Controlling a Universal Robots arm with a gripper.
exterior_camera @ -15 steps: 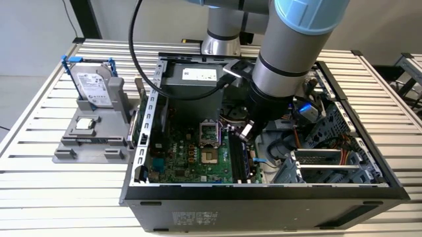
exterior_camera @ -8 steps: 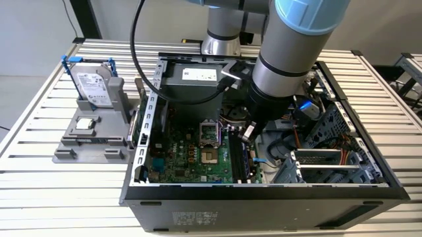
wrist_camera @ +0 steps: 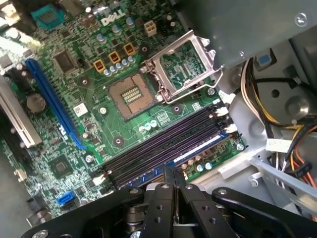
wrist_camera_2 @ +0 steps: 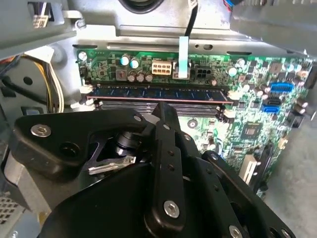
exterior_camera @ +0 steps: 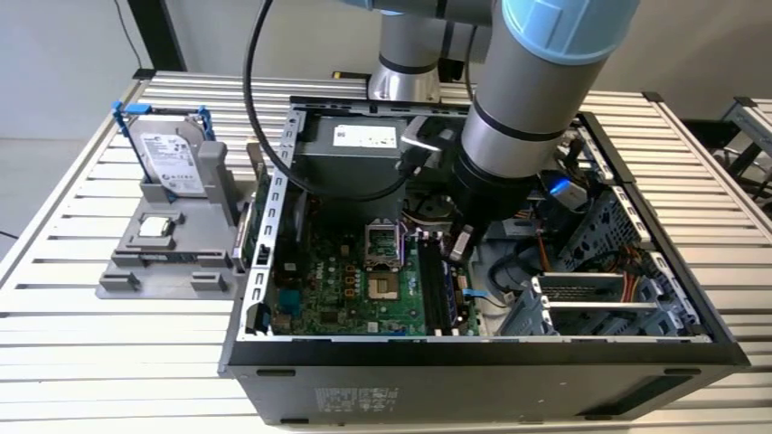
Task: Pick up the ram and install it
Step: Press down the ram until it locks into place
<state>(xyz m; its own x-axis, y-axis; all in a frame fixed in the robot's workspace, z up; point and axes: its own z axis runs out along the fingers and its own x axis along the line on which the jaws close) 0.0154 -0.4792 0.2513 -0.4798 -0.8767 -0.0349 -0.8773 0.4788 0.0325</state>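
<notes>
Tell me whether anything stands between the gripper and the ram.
Nothing visible does. In the second wrist view the gripper is right beside the ram, which stands in the row of memory slots.

The exterior view looked down from high up, at some distance, onto the slatted tabletop (exterior_camera: 72,298) and into the open computer case (exterior_camera: 483,357), with the arm (exterior_camera: 531,117) reaching in. Both wrist views sat close inside that case, looking past the black gripper body at the green motherboard (wrist_camera_2: 247,119) (wrist_camera: 99,109). The 2 wrist views faced it from opposite sides and shared the memory slots (wrist_camera_2: 158,99) (wrist_camera: 168,144). The exterior view also took in those slots (exterior_camera: 437,285).
</notes>
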